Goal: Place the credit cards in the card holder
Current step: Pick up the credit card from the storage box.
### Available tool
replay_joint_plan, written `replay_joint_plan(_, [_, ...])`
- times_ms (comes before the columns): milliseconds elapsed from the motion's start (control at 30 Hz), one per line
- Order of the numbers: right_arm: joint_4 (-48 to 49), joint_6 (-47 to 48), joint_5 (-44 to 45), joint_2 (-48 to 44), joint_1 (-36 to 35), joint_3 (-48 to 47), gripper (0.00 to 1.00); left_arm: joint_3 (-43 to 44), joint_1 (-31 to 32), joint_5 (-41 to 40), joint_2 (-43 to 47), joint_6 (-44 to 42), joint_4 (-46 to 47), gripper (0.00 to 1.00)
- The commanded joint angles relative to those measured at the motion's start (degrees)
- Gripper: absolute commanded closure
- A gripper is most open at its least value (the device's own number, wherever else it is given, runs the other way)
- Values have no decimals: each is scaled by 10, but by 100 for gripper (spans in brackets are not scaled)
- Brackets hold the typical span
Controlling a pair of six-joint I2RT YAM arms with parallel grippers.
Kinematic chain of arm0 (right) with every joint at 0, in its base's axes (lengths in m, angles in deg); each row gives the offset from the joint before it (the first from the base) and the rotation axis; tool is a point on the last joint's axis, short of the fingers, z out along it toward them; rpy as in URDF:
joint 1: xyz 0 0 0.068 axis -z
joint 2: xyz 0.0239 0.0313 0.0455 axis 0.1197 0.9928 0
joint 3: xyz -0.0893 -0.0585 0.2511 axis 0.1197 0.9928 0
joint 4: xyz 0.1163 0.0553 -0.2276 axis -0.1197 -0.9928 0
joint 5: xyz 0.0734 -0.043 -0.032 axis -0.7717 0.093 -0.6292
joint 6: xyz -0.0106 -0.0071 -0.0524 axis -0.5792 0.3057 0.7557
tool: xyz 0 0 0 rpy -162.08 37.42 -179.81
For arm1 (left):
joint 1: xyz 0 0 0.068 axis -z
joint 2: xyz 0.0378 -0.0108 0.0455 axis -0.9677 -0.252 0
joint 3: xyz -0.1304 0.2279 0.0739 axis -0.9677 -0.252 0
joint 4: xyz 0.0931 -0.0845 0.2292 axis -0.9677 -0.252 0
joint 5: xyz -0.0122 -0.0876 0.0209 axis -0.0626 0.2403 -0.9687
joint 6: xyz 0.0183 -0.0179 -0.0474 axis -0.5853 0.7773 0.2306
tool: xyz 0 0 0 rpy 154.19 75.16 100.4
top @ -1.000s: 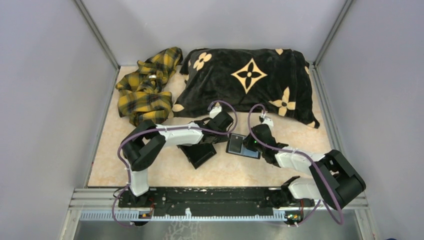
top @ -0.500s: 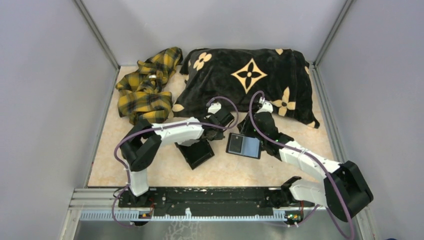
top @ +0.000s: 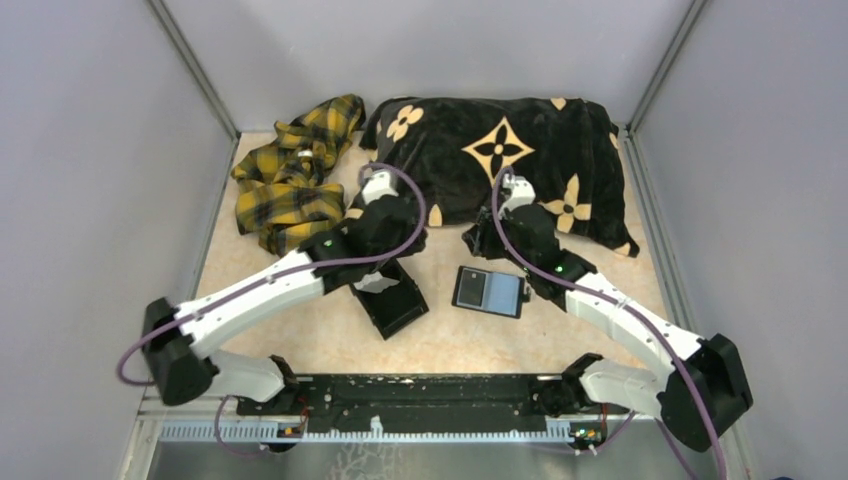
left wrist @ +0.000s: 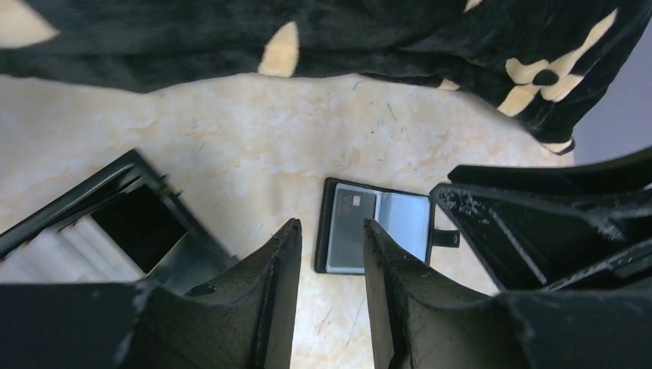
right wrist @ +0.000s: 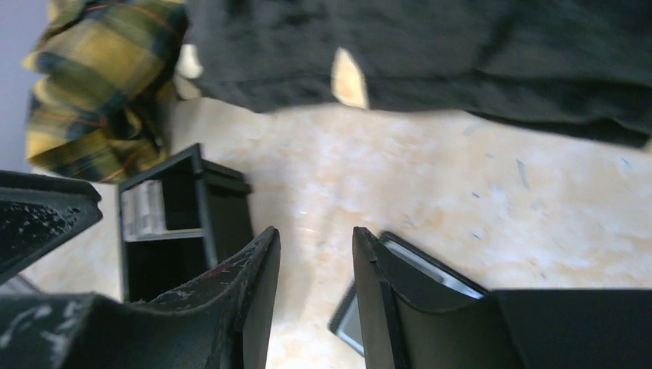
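Note:
The card holder (top: pixel 487 291) lies open and flat on the beige table, nothing touching it. In the left wrist view a grey credit card (left wrist: pixel 352 227) marked VIP sits in the left panel of the card holder (left wrist: pixel 405 223). Several pale credit cards (left wrist: pixel 54 250) lie inside the black tray (top: pixel 395 300). My left gripper (top: pixel 395 238) hangs above the table between tray and pillow, open and empty (left wrist: pixel 330 227). My right gripper (top: pixel 482 240) hovers beyond the holder's far edge, also open and empty (right wrist: pixel 316 232). Its right finger hides most of the holder (right wrist: pixel 430 269).
A black pillow with tan flower patterns (top: pixel 500 160) fills the back of the table, just behind both grippers. A yellow plaid cloth (top: pixel 290 175) is bunched at the back left. Grey walls close in both sides.
Both grippers have opened and pulled up and back from the card holder toward the pillow. The holder now lies alone. The left arm's elbow has swung out to the lower left.

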Motion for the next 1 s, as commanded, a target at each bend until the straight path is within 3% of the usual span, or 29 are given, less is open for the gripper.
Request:
replay_joint_plan(0, [-9, 49, -42, 47, -53, -91, 59, -75, -1, -40, 94, 50, -24, 57])
replay_joint_plan(300, [-52, 77, -61, 221, -160, -250, 55, -148, 4, -80, 220, 146, -142, 53])
replay_joint_plan(433, [-87, 94, -45, 296, -196, -316, 54, -207, 3, -83, 285, 177, -143, 47])
replay_joint_plan(633, [-117, 99, -49, 363, -210, -368, 49, -227, 3, -88, 320, 198, -169, 40])
replay_joint_plan(967, [-126, 98, -73, 430, -210, -404, 49, -263, 3, -87, 358, 209, -170, 39])
